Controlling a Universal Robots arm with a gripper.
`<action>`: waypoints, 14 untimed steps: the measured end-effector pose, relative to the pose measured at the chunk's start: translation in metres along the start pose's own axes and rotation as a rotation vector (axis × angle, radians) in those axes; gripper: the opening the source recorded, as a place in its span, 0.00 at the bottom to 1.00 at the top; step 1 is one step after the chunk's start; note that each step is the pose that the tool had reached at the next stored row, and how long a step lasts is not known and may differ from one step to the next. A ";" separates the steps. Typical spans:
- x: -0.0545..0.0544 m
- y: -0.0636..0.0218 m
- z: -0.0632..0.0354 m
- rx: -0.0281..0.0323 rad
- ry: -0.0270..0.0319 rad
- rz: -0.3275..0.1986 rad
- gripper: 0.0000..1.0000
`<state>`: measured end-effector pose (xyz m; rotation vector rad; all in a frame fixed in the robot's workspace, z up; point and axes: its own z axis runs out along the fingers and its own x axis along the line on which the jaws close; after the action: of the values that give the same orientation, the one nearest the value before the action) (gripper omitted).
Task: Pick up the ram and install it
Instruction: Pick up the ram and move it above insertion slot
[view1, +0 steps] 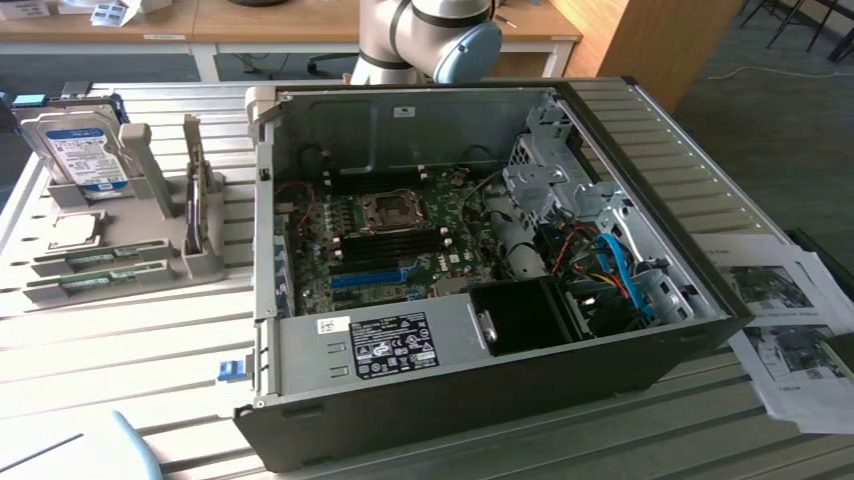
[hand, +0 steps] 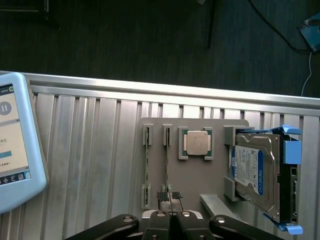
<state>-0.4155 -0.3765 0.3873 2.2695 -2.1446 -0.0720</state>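
Two ram sticks stand on edge in a grey holder on the table, at the exterior view's left: one ram stick and a second beside it. The wrist view looks down on them as thin green strips, one ram stick and the other. My gripper is shut with nothing in it, well above the holder, its tips in line with the end of the second strip. The open computer case shows its motherboard with dark memory slots.
On the same holder are a CPU and a silver hard drive with a blue-white label. A tablet lies on the ribbed table. Printed sheets lie to the case's right in the exterior view. The arm's joint rises behind the case.
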 end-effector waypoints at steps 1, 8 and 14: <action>0.000 0.0000 0.0000 0.0000 0.0000 0.000 0.09; 0.000 -0.0003 0.0055 0.0001 -0.0001 0.000 0.09; 0.000 -0.0006 0.0142 0.0000 0.0000 0.000 0.09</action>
<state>-0.4155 -0.3765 0.3732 2.2695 -2.1446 -0.0720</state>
